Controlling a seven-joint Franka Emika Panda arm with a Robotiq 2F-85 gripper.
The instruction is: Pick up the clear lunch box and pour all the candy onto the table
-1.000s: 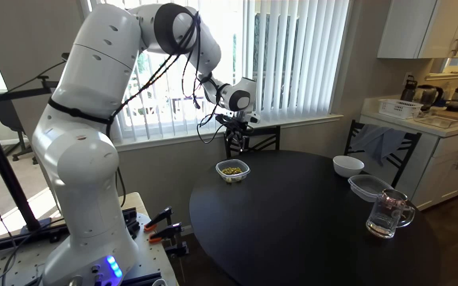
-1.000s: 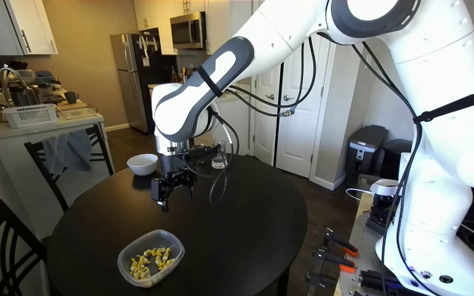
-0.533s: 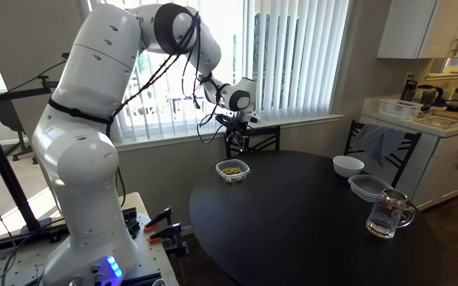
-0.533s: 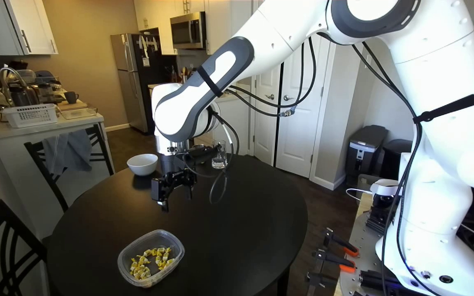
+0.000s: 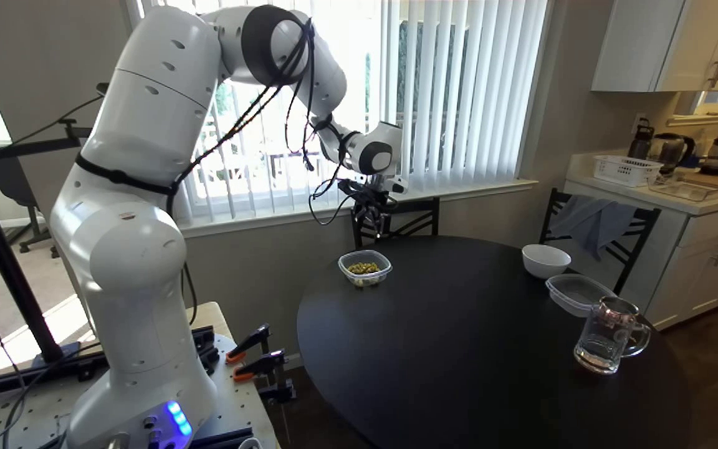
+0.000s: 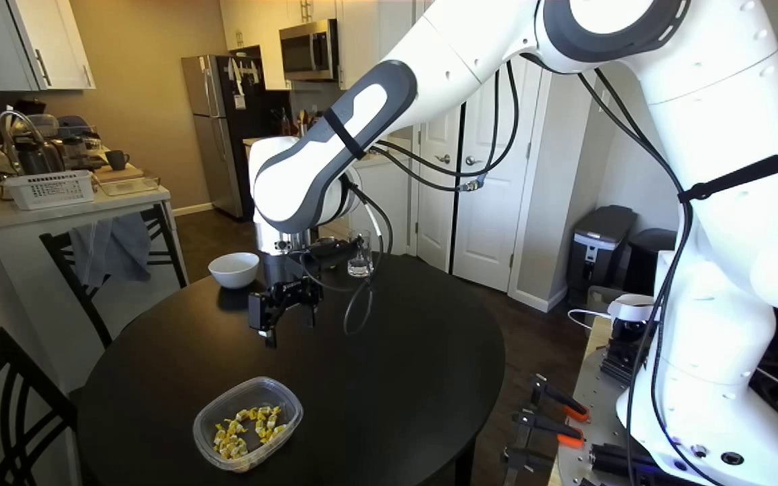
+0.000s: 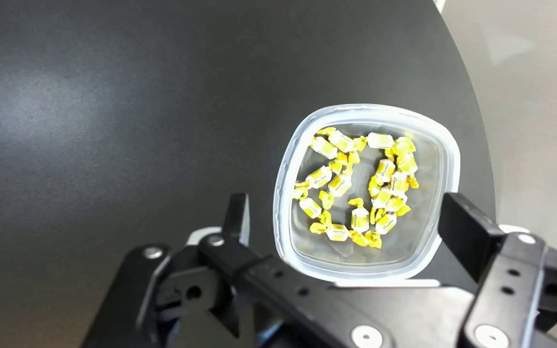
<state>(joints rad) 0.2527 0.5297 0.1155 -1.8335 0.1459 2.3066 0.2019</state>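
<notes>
1. Your hand hung above the table with its fingers spread wide, gripping nothing.
2. The clear lunch box stood upright on the table, right of centre in the wrist view. In an exterior view, at the lower left, all the visible candy lay inside it.
3. The step in hand was probably lining up the grasp. The box sat nearer the finger on the right of the wrist view, so a slight shift that way before lowering would have helped.
4. In that view the box filled most of the gap though it lay beyond the fingers, so straddling it looked doubtful. Pinching one wall, one finger inside and clear of the candy, seemed better, gently, since the plastic would probably flex.
5. The table's edge curved near the box at the right of that frame, so carrying it leftward before tipping was the safer plan.
6. How high the hand hung was hard to judge, and since it crowded the bottom of the wrist view, the box's lower rim may not have shown whole.
7. In an exterior view, near the centre, the fingers were lost against the dark chair; at the right there, the glass mug partly covered another clear container.
</notes>
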